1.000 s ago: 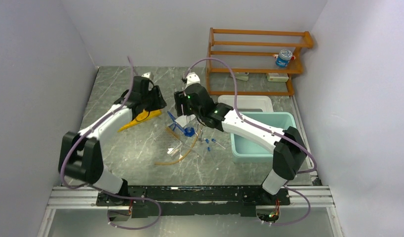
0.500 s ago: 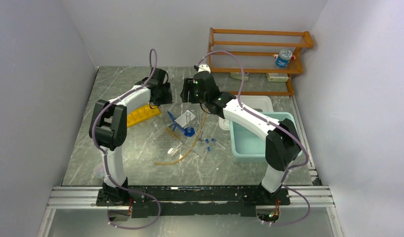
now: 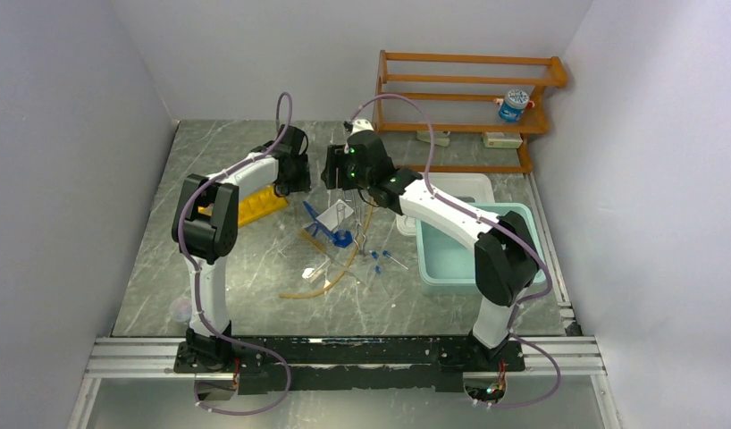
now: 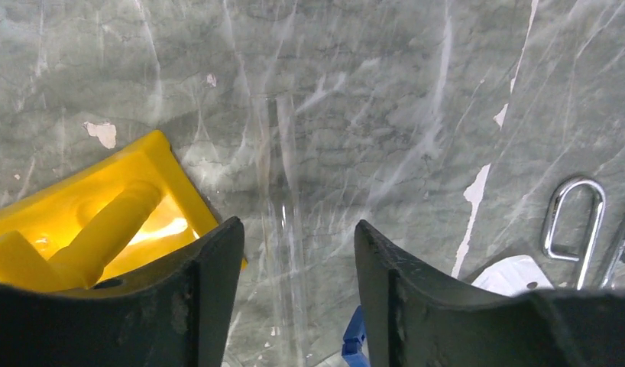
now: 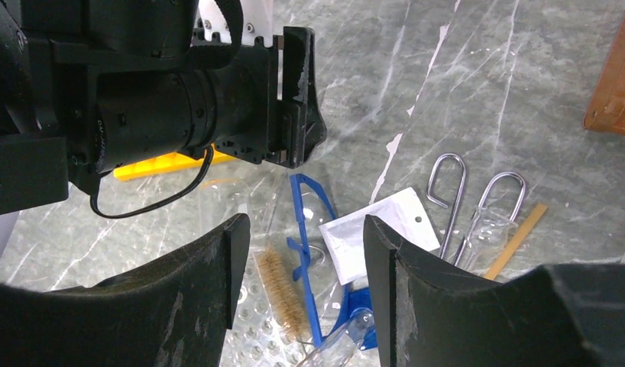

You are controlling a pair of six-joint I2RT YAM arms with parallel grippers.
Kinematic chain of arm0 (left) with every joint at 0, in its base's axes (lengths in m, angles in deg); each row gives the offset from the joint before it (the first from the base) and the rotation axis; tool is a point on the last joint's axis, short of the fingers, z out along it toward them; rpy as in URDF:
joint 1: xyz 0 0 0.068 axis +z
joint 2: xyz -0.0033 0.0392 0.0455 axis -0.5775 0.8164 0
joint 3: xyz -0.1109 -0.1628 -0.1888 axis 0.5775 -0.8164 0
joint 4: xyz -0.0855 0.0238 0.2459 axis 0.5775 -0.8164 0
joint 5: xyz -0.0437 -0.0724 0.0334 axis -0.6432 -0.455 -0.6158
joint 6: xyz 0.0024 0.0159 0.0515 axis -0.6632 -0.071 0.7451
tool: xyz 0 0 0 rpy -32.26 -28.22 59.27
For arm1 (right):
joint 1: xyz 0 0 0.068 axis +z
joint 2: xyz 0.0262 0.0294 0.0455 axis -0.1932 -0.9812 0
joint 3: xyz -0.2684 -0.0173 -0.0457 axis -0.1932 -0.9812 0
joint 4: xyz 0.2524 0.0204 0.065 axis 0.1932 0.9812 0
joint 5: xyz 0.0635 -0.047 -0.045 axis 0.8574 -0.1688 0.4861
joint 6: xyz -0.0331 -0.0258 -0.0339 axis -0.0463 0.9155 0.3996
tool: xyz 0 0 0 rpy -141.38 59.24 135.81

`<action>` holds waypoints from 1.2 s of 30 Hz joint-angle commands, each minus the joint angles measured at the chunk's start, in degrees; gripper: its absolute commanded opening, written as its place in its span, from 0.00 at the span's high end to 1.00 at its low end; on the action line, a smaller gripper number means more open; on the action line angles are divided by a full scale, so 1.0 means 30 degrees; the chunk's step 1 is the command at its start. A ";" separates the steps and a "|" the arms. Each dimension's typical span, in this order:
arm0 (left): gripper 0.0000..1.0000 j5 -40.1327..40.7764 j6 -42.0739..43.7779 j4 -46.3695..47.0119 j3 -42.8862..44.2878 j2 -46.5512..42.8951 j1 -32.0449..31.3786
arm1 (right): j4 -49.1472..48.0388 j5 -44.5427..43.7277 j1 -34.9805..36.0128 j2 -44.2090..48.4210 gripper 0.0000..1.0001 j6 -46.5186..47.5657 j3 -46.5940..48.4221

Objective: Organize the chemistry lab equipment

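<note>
Blue-framed goggles [image 3: 331, 223] lie mid-table with a white packet [image 5: 378, 233], metal tongs [image 5: 466, 199], a bristle brush [image 5: 283, 294] and a dimpled clear tray [image 5: 256, 329]. The yellow rack [image 3: 250, 207] lies to their left. A tan rubber tube [image 3: 335, 277] and blue-capped tubes [image 3: 380, 259] lie nearer. My left gripper [image 3: 299, 172] is open and empty, just right of the rack [image 4: 88, 222], above a clear tube on the table. My right gripper [image 3: 338, 172] is open and empty, facing the left one, above the goggles [image 5: 309, 229]. The left gripper also shows in the right wrist view [image 5: 294, 99].
A pale teal tub [image 3: 474, 246] stands at the right with its white lid [image 3: 447, 188] behind it. An orange wooden shelf [image 3: 460, 107] at the back right holds a small blue jar with a whitish lid. Grey walls close both sides.
My left arm has come down towards the table just right of the yellow rack, ending beside the right gripper. My right gripper has moved slightly towards the back. Nothing was picked up.
</note>
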 commanded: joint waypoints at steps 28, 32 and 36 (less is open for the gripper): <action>0.87 -0.3568 0.2956 0.5464 -0.1730 -0.3827 -0.0712 | -0.0338 0.3201 -0.1828 0.0408 0.40 -0.0592 0.0393; 0.87 -0.4177 0.2661 0.6309 -0.2166 -0.5350 -0.0712 | -0.0710 0.4231 -0.1848 0.0155 0.38 -0.0837 0.1004; 0.86 -0.5938 0.1776 0.7095 -0.2411 -0.6802 -0.0712 | -0.1189 0.5580 -0.1848 -0.0197 0.35 -0.0742 0.1609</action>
